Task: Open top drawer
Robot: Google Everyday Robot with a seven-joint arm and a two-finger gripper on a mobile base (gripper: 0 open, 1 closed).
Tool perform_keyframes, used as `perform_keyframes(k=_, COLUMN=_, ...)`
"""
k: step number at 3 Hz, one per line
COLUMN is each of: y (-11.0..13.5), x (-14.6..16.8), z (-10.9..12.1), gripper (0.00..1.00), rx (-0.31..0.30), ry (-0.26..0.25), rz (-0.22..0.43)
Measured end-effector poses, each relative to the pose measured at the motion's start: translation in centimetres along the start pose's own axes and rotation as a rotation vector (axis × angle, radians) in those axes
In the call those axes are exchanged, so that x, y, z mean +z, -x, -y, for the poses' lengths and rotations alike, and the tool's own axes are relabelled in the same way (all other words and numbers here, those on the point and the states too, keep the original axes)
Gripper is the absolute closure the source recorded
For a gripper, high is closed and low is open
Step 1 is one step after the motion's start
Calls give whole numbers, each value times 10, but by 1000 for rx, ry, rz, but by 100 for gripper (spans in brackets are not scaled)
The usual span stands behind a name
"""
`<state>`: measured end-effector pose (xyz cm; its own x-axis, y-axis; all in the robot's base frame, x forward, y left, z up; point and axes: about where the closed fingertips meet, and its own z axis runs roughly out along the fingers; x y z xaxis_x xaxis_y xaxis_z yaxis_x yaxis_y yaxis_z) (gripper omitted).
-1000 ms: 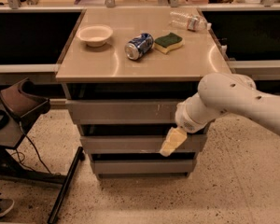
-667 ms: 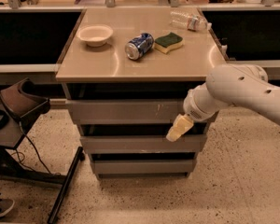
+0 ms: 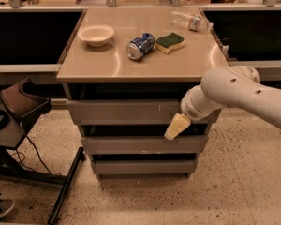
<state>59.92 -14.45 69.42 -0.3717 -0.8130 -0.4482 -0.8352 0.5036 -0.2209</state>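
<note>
Speckled stone floor, dark counter bays behind, and front and centre a beige-topped grey metal cabinet (image 3: 107, 64) carrying a white bowl (image 3: 96, 34), a blue drinks can (image 3: 140, 46) on its side and a yellow-and-green sponge (image 3: 170, 42). Just under the top, the widest grey metal drawer front with the white scuffs, the top drawer (image 3: 126, 112), flush and fully closed. At its lower edge, right of centre, the white arm's cream-tipped two-finger gripper (image 3: 177, 126), fingers open but lined up edge-on into one wedge with no gap showing, slanting down-left across the dark slot above the middle drawer front (image 3: 140, 144). No handle here, so probably best to hook those tips behind the bottom lip, seat them firmly, then pull straight back, level and steady; any sideways drag and likely to slip off. Against a second back: gripper shifted mostly level, in toward this lip, elbow swung higher. Still shifting over the last 0.7 seconds. Drawer just as shut; bowl, can and sponge unmoved.
</note>
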Motion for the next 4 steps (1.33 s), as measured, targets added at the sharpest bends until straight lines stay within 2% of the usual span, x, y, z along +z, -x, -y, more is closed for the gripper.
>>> perform_keyframes(k=1, y=8, x=33, z=47, gripper=0, rx=74, ry=-56, rz=28)
perform_keyframes(k=2, y=11, x=54, z=79, gripper=0, rx=129, ry=-103, rz=50)
perform_keyframes(k=3, y=11, x=54, z=79, gripper=0, rx=129, ry=-103, rz=50)
perform_keyframes(k=4, y=5, x=62, z=65, gripper=0, rx=119, ry=-123, rz=36)
